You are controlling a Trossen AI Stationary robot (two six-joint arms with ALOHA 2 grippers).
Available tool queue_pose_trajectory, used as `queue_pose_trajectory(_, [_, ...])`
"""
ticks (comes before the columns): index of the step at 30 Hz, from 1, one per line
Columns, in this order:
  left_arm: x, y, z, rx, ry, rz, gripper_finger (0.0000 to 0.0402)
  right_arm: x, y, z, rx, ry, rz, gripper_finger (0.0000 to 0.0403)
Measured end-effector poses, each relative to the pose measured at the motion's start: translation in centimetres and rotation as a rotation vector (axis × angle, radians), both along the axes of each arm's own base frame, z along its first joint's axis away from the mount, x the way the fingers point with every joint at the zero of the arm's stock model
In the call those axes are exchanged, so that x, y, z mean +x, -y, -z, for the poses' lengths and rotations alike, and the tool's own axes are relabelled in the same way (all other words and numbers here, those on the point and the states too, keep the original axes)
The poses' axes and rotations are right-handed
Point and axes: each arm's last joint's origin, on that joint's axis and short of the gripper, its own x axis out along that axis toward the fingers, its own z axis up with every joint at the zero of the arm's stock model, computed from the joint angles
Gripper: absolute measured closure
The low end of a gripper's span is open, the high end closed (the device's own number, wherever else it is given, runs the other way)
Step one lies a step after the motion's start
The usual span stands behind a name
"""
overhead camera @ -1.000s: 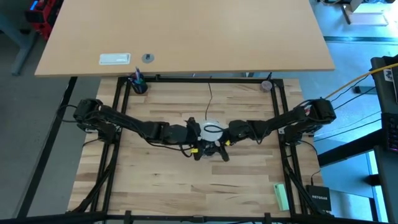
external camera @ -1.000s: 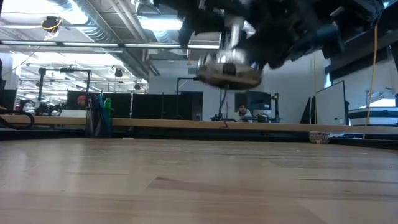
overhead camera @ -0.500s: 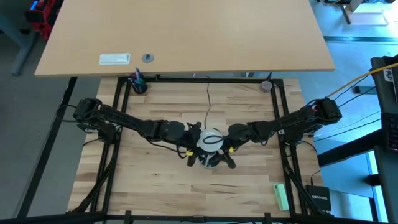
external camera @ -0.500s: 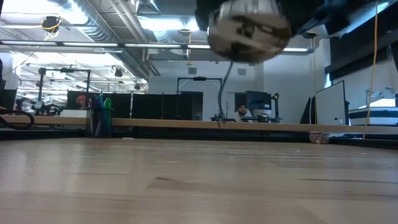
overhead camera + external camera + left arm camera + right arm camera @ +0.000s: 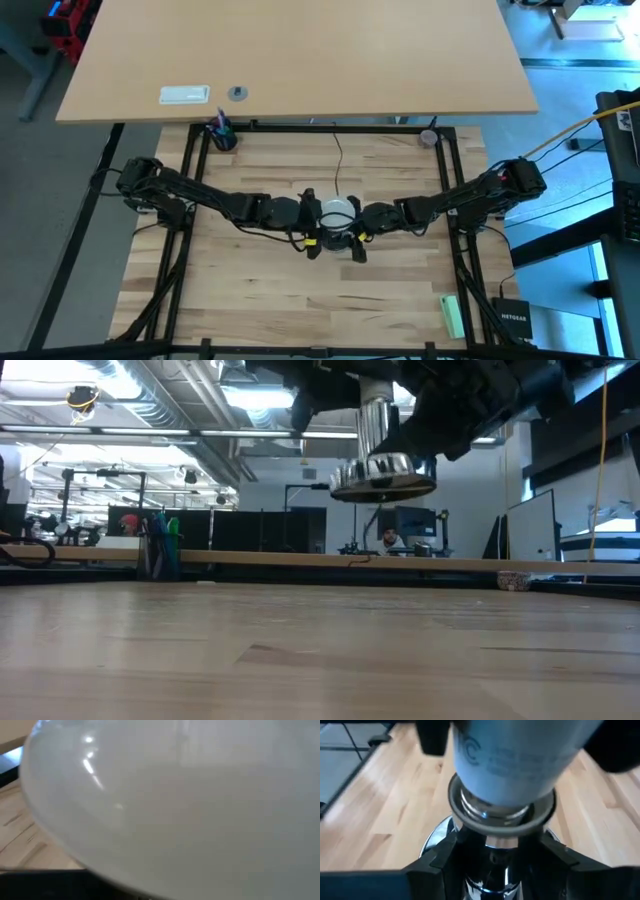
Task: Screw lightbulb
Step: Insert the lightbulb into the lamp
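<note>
Held above the table's middle, the lightbulb (image 5: 338,211) is sitting in the left gripper (image 5: 318,214), clamped on its slippery, fragile dome, while the right gripper (image 5: 495,857) is pinching the silver socket (image 5: 383,478) beneath its threaded base, needing gentle pressure.

Both dark six-joint arms are stretched in from opposite sides and met at the middle of the counter, elbows low, forearms nearly level. The left tool (image 5: 318,232) is clamped tight, fingers partway apart. The right tool (image 5: 357,233) is set just beside it, tip to tip, with its dark fingers (image 5: 432,862) spread partway and closed around something shiny. From the low view both wrists are seen held up high, well clear of the surface, packed close together at the top. Left arm's shoulder is parked at the left edge, right arm's at the right edge.
</note>
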Motion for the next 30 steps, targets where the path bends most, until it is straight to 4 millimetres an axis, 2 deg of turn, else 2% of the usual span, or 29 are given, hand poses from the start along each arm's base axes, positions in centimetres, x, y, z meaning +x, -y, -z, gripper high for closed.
queue_pose_trajectory(9, [-0.1,0.9,-0.3,0.034,0.017,0.004,0.0265,-0.1,-0.1,-1.0,0.013,0.057,-0.022,0.0221])
queue_pose_trajectory(15, [-0.4,1.0,-0.2,0.044,-0.014,0.006,0.0265,-0.1,0.0,-1.5,0.035,-0.014,-0.009,0.0221])
queue_pose_trajectory(24, [-0.4,0.9,0.1,0.056,-0.034,-0.009,0.0265,-0.1,0.0,-1.3,0.039,-0.031,0.03,0.0221])
queue_pose_trajectory(30, [-0.3,1.1,-0.1,0.07,-0.007,0.003,0.0265,0.0,0.0,-1.4,0.009,-0.008,-0.012,0.0221])
